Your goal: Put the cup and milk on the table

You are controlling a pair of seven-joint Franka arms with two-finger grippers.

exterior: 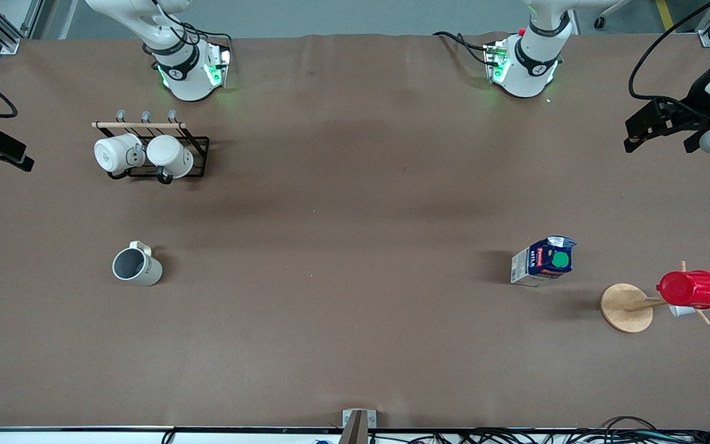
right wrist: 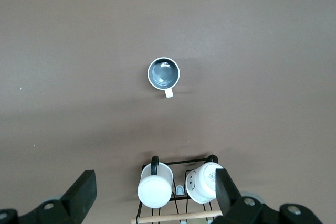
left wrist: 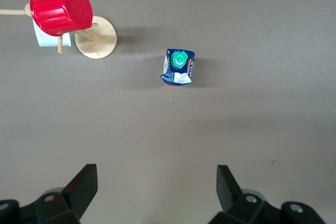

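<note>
The cup (exterior: 137, 265), cream-white with a dark grey inside, stands upright on the brown table (exterior: 355, 246) toward the right arm's end. It also shows in the right wrist view (right wrist: 163, 73). The blue and white milk (exterior: 544, 261) with a green cap stands on the table toward the left arm's end, and shows in the left wrist view (left wrist: 178, 67). My left gripper (exterior: 657, 145) (left wrist: 156, 182) is open and empty, high over the table's left-arm end. My right gripper (exterior: 4, 154) (right wrist: 155, 187) is open and empty, high over the table's right-arm end, partly cut off at the picture's edge.
A black wire rack (exterior: 198, 157) with two black-handled white mugs (exterior: 145, 154) stands farther from the front camera than the cup. A wooden mug tree (exterior: 626, 307) bearing a bright red cup (exterior: 691, 288) stands beside the milk, at the left arm's end.
</note>
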